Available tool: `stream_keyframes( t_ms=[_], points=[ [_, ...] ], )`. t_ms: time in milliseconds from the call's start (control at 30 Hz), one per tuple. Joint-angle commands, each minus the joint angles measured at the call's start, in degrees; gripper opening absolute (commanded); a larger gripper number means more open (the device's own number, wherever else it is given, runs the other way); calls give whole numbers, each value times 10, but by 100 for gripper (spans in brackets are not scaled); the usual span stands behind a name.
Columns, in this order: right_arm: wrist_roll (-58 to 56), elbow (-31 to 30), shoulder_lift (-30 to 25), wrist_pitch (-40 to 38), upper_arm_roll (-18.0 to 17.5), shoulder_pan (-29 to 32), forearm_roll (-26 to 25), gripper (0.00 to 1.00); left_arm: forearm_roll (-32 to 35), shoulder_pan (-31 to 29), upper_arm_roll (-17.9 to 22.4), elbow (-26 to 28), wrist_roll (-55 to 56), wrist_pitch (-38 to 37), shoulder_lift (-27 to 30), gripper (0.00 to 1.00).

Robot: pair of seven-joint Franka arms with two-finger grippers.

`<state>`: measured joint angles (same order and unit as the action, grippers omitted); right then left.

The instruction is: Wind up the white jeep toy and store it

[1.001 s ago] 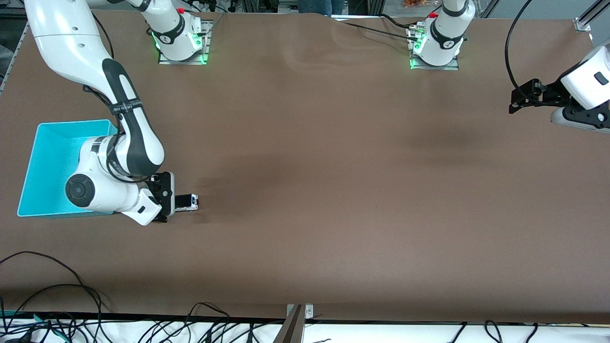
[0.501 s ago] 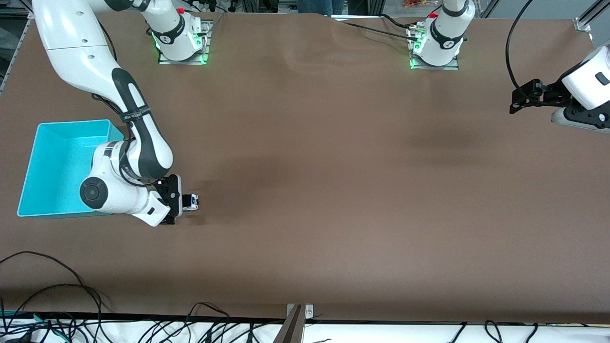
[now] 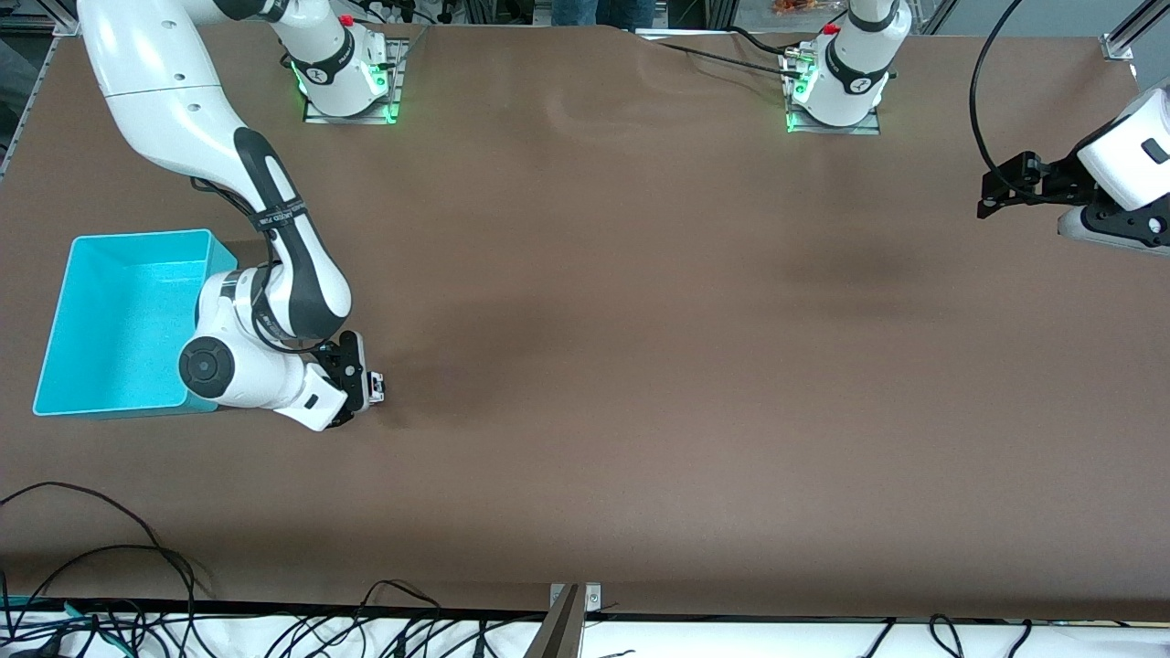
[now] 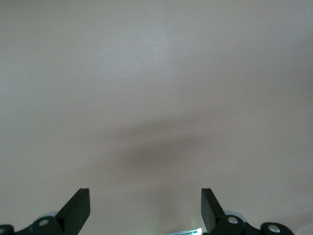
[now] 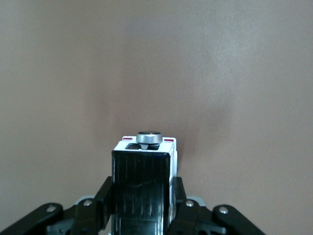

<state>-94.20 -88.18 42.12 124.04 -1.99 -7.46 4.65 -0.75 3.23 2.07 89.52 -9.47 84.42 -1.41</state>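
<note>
The white jeep toy point(image 3: 374, 387) stands on the brown table beside the cyan bin point(image 3: 119, 320), toward the right arm's end. My right gripper point(image 3: 364, 388) is down at table level and shut on the jeep. In the right wrist view the jeep's black roof point(image 5: 143, 188) fills the space between the fingers point(image 5: 182, 196), which press its two sides; its white end with a round silver part point(image 5: 149, 137) sticks out past them. My left gripper point(image 4: 145, 210) hangs open over bare table at the left arm's end, with nothing between its fingers; that arm waits.
The cyan bin has nothing in it. Loose black cables point(image 3: 110, 548) lie along the table edge nearest the front camera. A metal bracket point(image 3: 567, 608) sits at the middle of that edge.
My right gripper slid over the jeep toward the left arm's end and shut on its sides. The jeep stayed in place. The left arm has not moved.
</note>
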Motion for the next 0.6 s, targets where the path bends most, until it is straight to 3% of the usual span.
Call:
stream_keyframes(
  t_ms=[0,234,567],
  points=[
    [2,5,-35,-29,2,1,-6,14,-12,-1,1,-7,-3,-4,-3,100],
    [25,6,-92,-90,8,8,-10,14,-12,-1,1,-7,-3,-5,-3,100],
    [31,5,-186,-212,77,10,-6,14,-12,-2,1,-4,-4,-8,-3,100]
  ],
)
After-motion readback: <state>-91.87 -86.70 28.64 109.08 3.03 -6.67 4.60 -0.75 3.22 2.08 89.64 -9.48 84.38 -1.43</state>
